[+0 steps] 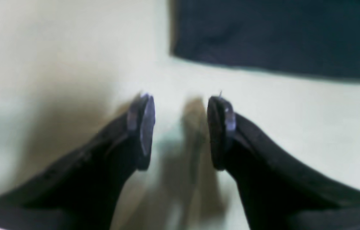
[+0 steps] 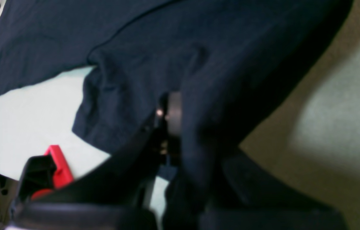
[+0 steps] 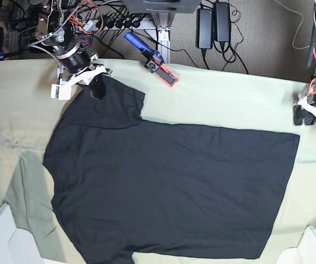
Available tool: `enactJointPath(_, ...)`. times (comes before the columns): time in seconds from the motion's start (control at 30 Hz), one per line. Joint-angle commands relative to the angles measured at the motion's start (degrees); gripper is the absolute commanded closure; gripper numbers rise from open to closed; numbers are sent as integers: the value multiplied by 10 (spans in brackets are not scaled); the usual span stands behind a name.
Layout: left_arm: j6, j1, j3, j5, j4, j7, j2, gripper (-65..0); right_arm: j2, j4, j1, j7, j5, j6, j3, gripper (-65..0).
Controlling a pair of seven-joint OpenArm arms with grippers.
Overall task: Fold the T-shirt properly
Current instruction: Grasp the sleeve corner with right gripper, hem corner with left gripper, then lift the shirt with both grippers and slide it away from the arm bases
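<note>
Base view: the T-shirt (image 3: pixel 168 192) lies spread flat, plain side up, on the green-clothed counter (image 3: pixel 229 104). Farther back, the right gripper (image 3: pixel 97 87) is clamped on its sleeve; the left gripper (image 3: pixel 302 114) stands parted, empty, beside the hem corner.

The right arm is seen at the far left of the base view, its black two-fingered right gripper (image 3: pixel 98 88) pointed downward and clamped tight on a fold of the black cloth T-shirt (image 2: pixel 173 57) at the sleeve. The left arm is held at the far right edge of the base view, and its black two-fingered left gripper (image 1: pixel 181 127) is held with the jaws parted, nothing being gripped between the pads (image 1: pixel 146 127).
</note>
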Motion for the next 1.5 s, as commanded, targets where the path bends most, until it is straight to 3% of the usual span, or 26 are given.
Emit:
enactJointPath(0.0, -3, -21, 1, -5, -5, -9, -12, -303, 0, 1, -6, -21, -17, 18, -1, 0)
enactJointPath(0.27, -3, -92, 45, -16, -53, 2, 1, -303, 0, 1, -10, -21, -17, 18, -1, 0)
enactJointPath(0.57, -3, -97, 76, 12, -56, -14, 34, -296, 0, 1, -12, -22, -17, 19, -1, 0)
enactJointPath(0.77, -3, -97, 76, 13, -49, -11, 19, -21, 1, 6, -12, -47, 5, 19, -1, 0)
enactJointPath(0.83, -17, -97, 76, -1, -40, 4, 9, 0, 3, 16, -12, -71, 18, 19, 3, 0)
enactJointPath(1.03, -143, -77, 76, -132, 3, 65, -27, 0, 5, 89, -46, -103, 68, 28, 37, 0)
enactJointPath(1.2, -143, -47, 76, -201, 35, 88, -54, 0, 5, 147, -94, -108, 101, 41, 62, 0)
enactJointPath(1.47, -143, -53, 75, -214, 47, 89, -73, 0, 29, 220, -105, -105, 114, 48, 95, 0)
